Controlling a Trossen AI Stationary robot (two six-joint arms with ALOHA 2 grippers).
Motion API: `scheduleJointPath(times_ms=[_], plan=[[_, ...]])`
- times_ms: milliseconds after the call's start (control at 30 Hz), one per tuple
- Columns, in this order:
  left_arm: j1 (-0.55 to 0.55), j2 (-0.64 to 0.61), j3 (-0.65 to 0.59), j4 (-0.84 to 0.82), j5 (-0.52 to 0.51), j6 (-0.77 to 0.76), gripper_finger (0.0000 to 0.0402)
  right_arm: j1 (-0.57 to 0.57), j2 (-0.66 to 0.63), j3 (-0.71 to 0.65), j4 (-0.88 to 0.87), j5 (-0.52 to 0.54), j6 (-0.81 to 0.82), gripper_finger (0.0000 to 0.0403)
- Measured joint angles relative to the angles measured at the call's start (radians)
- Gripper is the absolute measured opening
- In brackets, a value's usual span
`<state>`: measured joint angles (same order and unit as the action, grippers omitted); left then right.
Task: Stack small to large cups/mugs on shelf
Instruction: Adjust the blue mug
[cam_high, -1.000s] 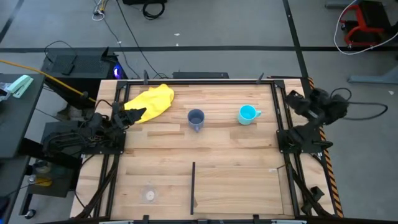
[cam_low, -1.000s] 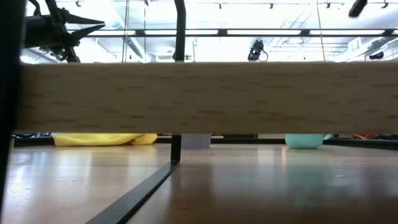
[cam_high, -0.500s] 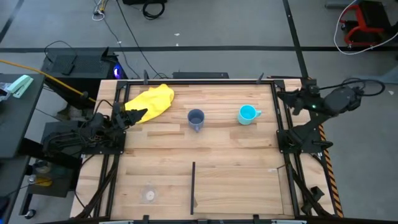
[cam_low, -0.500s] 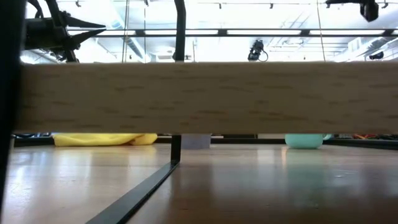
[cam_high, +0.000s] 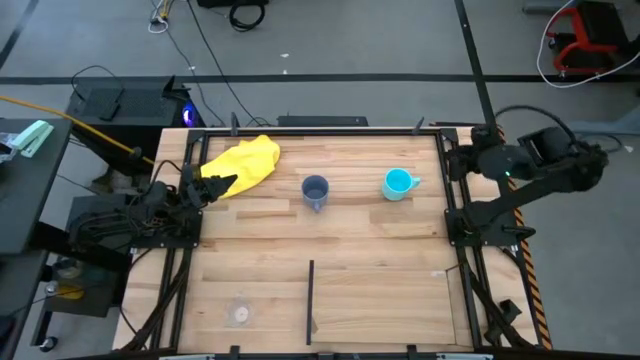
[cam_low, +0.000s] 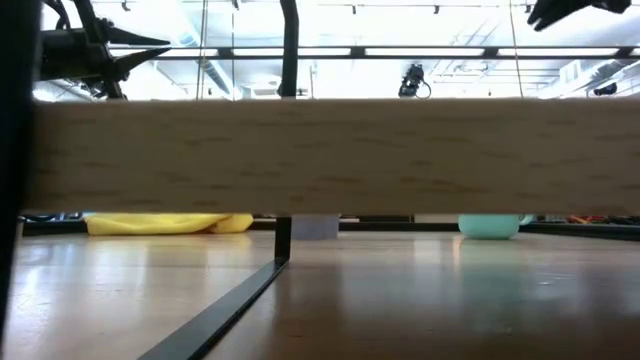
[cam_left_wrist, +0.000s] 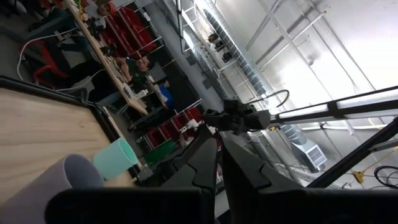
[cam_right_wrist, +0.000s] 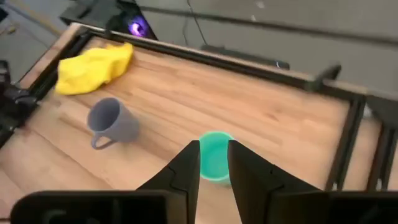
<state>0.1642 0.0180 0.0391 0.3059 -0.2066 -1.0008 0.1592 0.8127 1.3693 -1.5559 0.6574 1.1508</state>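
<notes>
Cyan mug (cam_right_wrist: 214, 155): seen past my right gripper (cam_right_wrist: 213, 163), whose fingers stand partly open with a small gap between them and nothing held. In the high view that right gripper (cam_high: 476, 163) sits over the table's right frame (cam_high: 449, 190), well apart from the mug (cam_high: 398, 183), which stands upright on the far half of the boards with its handle toward that frame.

Grey-blue mug (cam_high: 315, 190): upright near the table's middle, between the cyan mug and the yellow cloth (cam_high: 243, 163).

Clear cup (cam_high: 240, 313): alone on the near left section of the shelf (cam_high: 380, 300), left of the black divider bar (cam_high: 310, 300).

Left gripper (cam_high: 213, 185): parked at the left edge, well above the table; its fingers (cam_left_wrist: 239, 163) are almost together and empty.

Handling, in my judgement: both mugs look rigid and light, with smooth walls that could slip, so I would pinch across the rim or wall opposite the handle. The clear cup looks thin and easily crushed or tipped; I would take it gently by the rim.
</notes>
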Motion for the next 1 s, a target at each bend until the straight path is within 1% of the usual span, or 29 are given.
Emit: scheduleJointPath(times_ms=[67, 167, 300, 400, 533, 667, 767, 867, 933, 1000], plan=[[0.0, 0.006, 0.0, -0.009, 0.001, -0.001, 0.0026, -0.067, 0.0, -0.011, 0.001, -0.101, -0.028, 0.0087], [0.0, 0.019, 0.0, -0.012, 0.001, -0.006, 0.0027, -0.167, 0.03, -0.018, 0.012, -0.22, -0.113, 0.0087], [0.0, 0.039, 0.0, -0.011, 0.001, -0.009, 0.0033, -0.3, 0.111, -0.018, 0.01, -0.352, -0.23, 0.0087], [0.0, 0.052, 0.0, -0.01, 0.014, -0.009, 0.0034, -0.39, 0.204, -0.018, 0.011, -0.432, -0.327, 0.0087], [0.0, 0.063, 0.0, -0.011, 0.039, -0.009, 0.0029, -0.493, 0.338, -0.019, 0.014, -0.473, -0.439, 0.0087], [0.0, 0.063, 0.0, -0.011, 0.056, -0.01, 0.0025, -0.557, 0.454, -0.019, 0.033, -0.499, -0.533, 0.0089], [0.0, 0.063, 0.0, -0.011, 0.071, -0.008, 0.0027, -0.591, 0.509, -0.019, 0.084, -0.513, -0.586, 0.0088], [0.0, 0.063, 0.0, -0.012, 0.079, -0.008, 0.0032, -0.632, 0.55, -0.019, 0.182, -0.565, -0.633, 0.0088], [0.0, 0.063, 0.0, -0.012, 0.08, -0.003, 0.0035, -0.665, 0.572, -0.019, 0.214, -0.599, -0.645, 0.0088], [0.0, 0.063, 0.0, -0.012, 0.08, 0.013, 0.0037, -0.694, 0.596, -0.019, 0.224, -0.607, -0.674, 0.0088]])
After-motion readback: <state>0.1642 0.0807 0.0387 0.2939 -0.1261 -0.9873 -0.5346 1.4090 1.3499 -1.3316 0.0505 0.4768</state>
